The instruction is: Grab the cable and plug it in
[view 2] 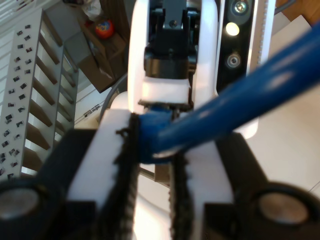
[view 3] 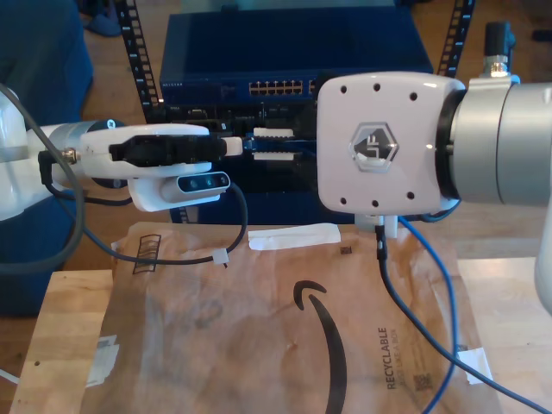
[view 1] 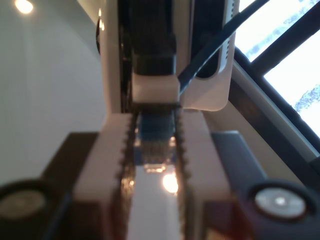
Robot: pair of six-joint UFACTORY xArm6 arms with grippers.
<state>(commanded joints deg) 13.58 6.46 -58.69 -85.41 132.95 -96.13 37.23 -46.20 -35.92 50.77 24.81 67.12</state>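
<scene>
The cable is bright blue. Its blue-booted clear plug sits between the toothed pads of my first gripper, which is shut on it. My second gripper faces it nose to nose and is shut on the cable just behind the plug. In the exterior view the two grippers meet in front of the rack. My first gripper reaches in from that view's left and my second gripper from its right. The cable hangs below the second arm onto the paper.
A blue network switch with a row of ports stands in the rack right behind the grippers. Brown paper covers the wooden table, with a white strip on it. Black arm cables trail across the paper.
</scene>
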